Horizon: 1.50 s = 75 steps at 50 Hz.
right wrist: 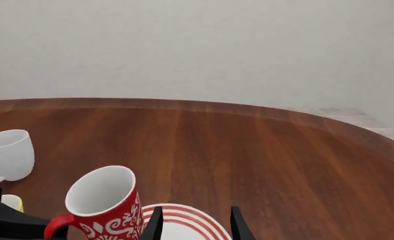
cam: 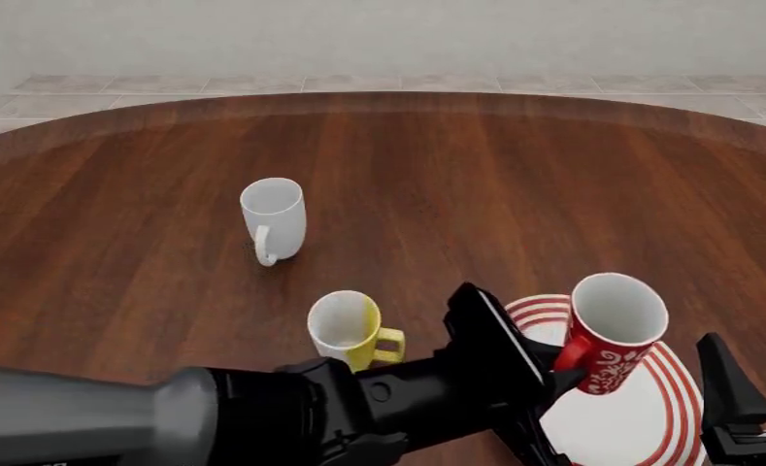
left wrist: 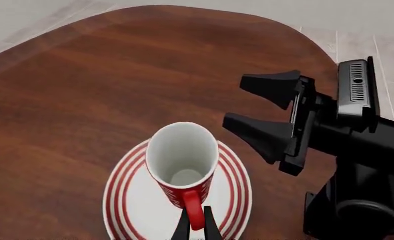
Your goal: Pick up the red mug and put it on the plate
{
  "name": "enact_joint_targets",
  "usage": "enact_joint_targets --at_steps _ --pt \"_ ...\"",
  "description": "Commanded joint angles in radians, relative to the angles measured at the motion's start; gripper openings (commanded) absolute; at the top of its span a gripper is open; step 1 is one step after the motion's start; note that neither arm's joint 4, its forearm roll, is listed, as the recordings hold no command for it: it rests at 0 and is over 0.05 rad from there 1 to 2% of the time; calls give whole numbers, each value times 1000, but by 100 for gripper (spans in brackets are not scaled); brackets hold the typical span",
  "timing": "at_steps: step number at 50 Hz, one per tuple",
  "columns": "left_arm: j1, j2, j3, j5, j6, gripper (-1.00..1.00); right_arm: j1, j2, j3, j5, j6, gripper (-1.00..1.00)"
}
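Front view: your left gripper (cam: 557, 374) pinches red mug (cam: 610, 335) by handle, tilted above plate (cam: 661, 408). Right gripper (left wrist: 266, 112) open, idle. Release now, mug tips over.

1. The front view looks forward and down from above and behind the arms, taking in most of the bench (cam: 486, 165) and the far wall.
2. The left wrist view looks steeply down, close over the red mug (left wrist: 181, 167) held above the plate (left wrist: 130, 200).
3. The right wrist view sits low, facing the wall; all three views share mug and plate.
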Motion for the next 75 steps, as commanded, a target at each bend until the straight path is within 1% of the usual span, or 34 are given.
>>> enact_joint_targets --at_steps 1,44,75 --pt "3 29 -16 3 10 -100 -1 0 0 -1 2 100" --pt "-18 107 -67 8 32 -100 -6 0 0 -2 8 100" --pt "-7 150 -78 -5 18 -100 -8 0 0 -2 11 100"
